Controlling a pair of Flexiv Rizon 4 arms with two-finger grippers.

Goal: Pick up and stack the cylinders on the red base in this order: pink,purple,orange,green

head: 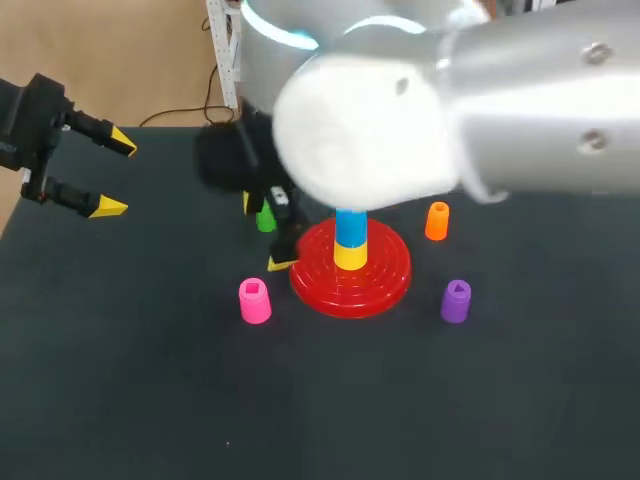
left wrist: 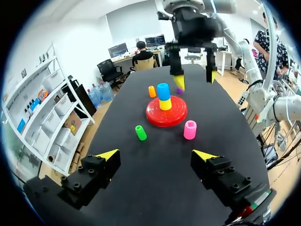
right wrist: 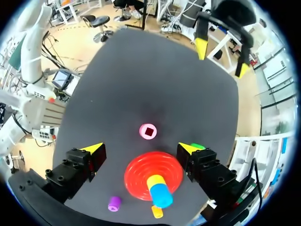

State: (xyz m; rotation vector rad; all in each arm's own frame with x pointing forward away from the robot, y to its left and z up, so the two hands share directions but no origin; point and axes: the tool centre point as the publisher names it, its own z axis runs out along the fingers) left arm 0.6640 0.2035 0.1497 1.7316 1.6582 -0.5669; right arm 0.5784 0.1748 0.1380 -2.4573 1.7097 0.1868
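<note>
The red base (head: pixel 385 275) carries a blue and yellow post (head: pixel 350 240). Loose around it stand the pink cylinder (head: pixel 254 301), purple cylinder (head: pixel 456 301), orange cylinder (head: pixel 437 221) and green cylinder (head: pixel 265 220). My right gripper (head: pixel 265 235) hangs open above the table, just left of the base. In the right wrist view the pink cylinder (right wrist: pixel 148 131) lies ahead of the open right gripper (right wrist: pixel 141 148), and the green cylinder (right wrist: pixel 198 146) peeks out beside one finger. My left gripper (head: pixel 115 174) is open and empty at the table's far left.
In the left wrist view, bare black table (left wrist: pixel 155 188) stretches from the open left gripper (left wrist: pixel 156 155) to the green cylinder (left wrist: pixel 140 132) and pink cylinder (left wrist: pixel 190 129). My right arm's bulk (head: pixel 450 110) hides the table's far side in the head view.
</note>
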